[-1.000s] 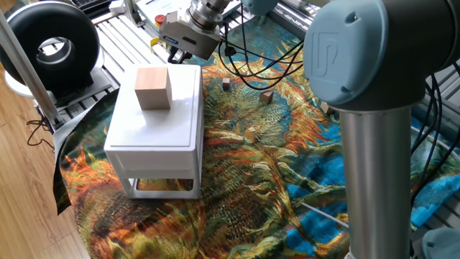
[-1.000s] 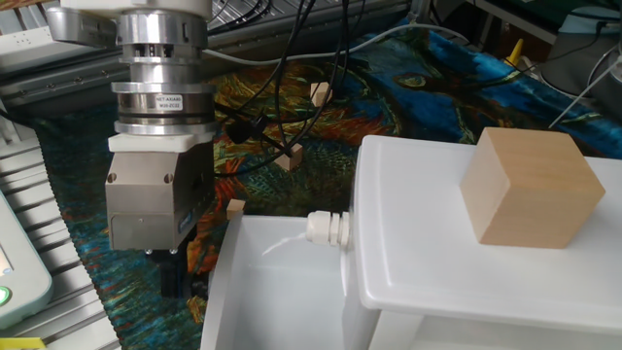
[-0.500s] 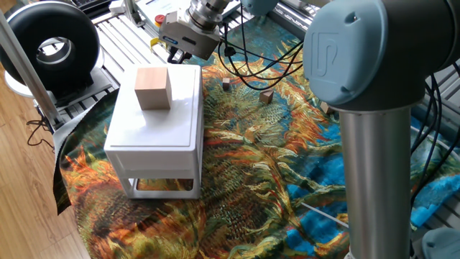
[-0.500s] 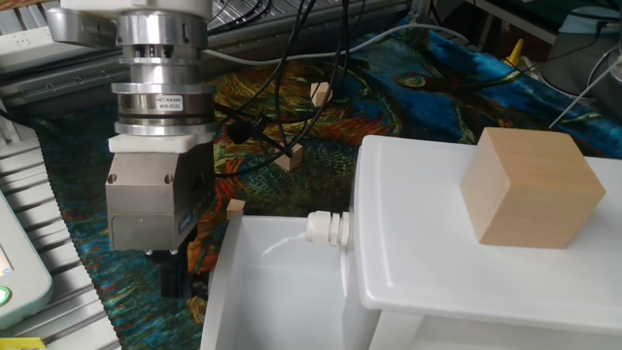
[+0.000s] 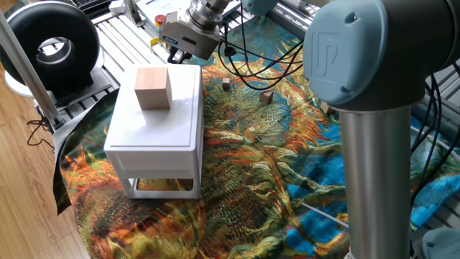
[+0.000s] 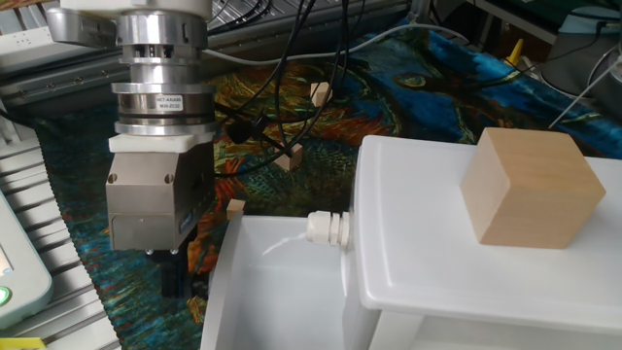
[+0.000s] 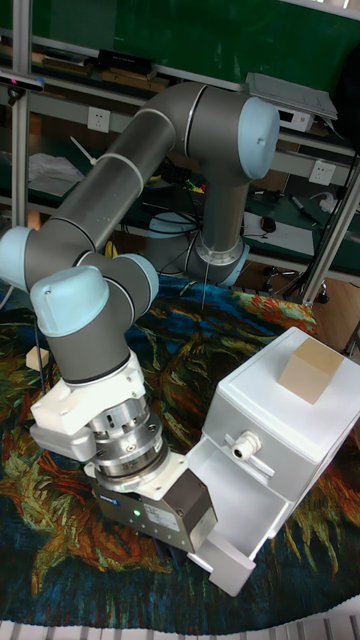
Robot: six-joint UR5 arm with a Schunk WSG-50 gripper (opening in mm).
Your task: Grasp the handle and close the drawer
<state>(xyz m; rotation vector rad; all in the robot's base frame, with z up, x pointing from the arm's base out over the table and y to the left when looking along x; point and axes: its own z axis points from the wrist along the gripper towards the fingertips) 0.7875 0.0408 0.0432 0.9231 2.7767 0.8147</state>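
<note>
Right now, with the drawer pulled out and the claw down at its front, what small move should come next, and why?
Probably a short push toward the cabinet. The drawer stands open and the claw sits low at its front edge. Its fingertips and the handle are hidden, so I'd confirm the grip before pushing.

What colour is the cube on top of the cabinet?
Pale tan wood; the cube shows best in the other fixed view.

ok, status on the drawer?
Gripper down at drawer front, fingers hidden. Drawer open, handle not visible. Cube on cabinet, nothing blocking.
</note>
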